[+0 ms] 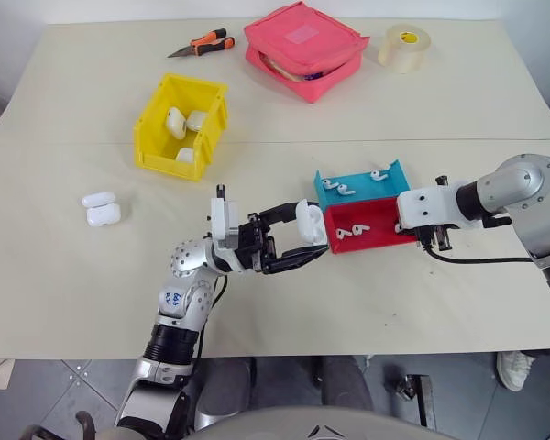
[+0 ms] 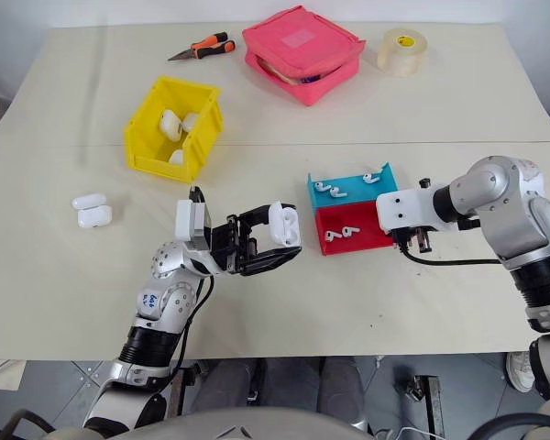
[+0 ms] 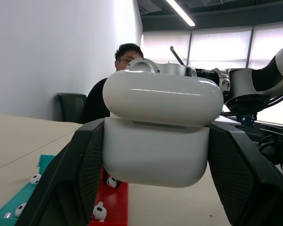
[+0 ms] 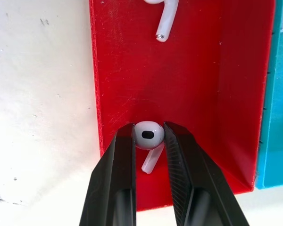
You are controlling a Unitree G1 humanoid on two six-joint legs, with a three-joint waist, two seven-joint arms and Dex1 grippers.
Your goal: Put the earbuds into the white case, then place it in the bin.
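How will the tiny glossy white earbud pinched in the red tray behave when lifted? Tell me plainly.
The tiny glossy white plastic earbud is probably slippery: the right hand pinches only its rounded head. It likely weighs almost nothing. If it slips it may pivot, since its stem hangs free, and drop into the shallow red plastic tray.

No text or label can be read

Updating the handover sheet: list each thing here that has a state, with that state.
white case: lid open, held by left gripper
earbud: pinched by right gripper in red tray
bin: holds several cases
pink pouch: partly unzipped
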